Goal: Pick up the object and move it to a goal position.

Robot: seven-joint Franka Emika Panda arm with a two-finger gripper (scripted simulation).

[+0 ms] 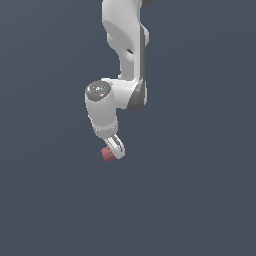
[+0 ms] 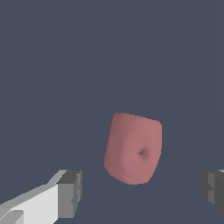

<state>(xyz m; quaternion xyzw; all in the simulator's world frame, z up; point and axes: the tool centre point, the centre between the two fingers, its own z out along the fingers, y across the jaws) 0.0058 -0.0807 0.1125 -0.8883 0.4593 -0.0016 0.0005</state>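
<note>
Two dark grey finger pads (image 2: 70,192) sit closest to the wrist camera, one on a white finger at one side of the frame and the other just entering at the opposite edge. They stand spread wide, with clear gaps on both sides of the dull-red object (image 2: 133,148), so the gripper (image 2: 142,192) is open and pinches nothing. That object lies between the fingers and a little beyond their tips, apart from both pads. It reads as a rounded cube (its corners are soft, more like a worn die), tilted slightly so its edges run askew to the line between the pads. A small dark dimple marks the middle of the face turned to the camera. It is nearly as wide as it is tall, so no long axis stands out. Behind it is only a flat, even slate-blue ground.

From the exterior view, the white Panda arm (image 1: 125,50) comes down from the top of the frame, bends at a grey-capped joint, and ends in the gripper (image 1: 114,150), which points downward. The red object (image 1: 106,154) shows at the fingertips, partly hidden by the white finger, toward the exterior view's left of it. Whether it touches a finger cannot be told here. The same plain slate-blue fills the whole scene, with no visible edge between floor and wall.
</note>
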